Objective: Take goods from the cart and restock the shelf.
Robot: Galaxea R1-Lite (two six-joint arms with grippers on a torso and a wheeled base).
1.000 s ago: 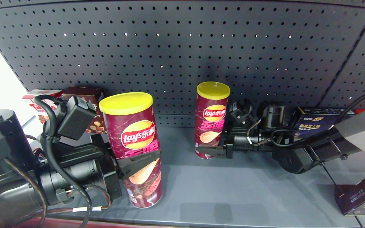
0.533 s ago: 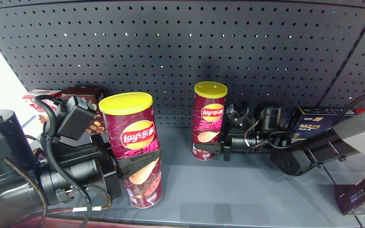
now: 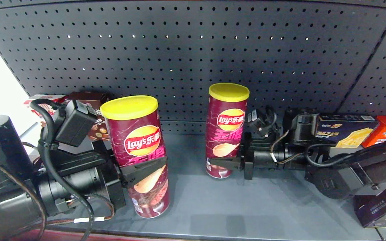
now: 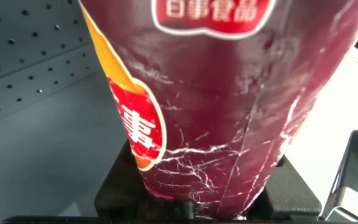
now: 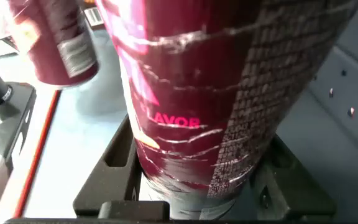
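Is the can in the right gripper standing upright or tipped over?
Upright. The can has its yellow lid on top, held low by the right gripper.

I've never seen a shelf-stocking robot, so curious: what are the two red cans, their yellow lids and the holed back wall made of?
The left can and right can: probably paperboard tubes; glossy printed wrap, visible seam. Lids: likely plastic, smooth, thin. Back wall: seemingly painted sheet metal, matte grey, evenly punched holes.

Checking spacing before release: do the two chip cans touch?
Apart. The head view shows bare shelf between the left can and the right can.
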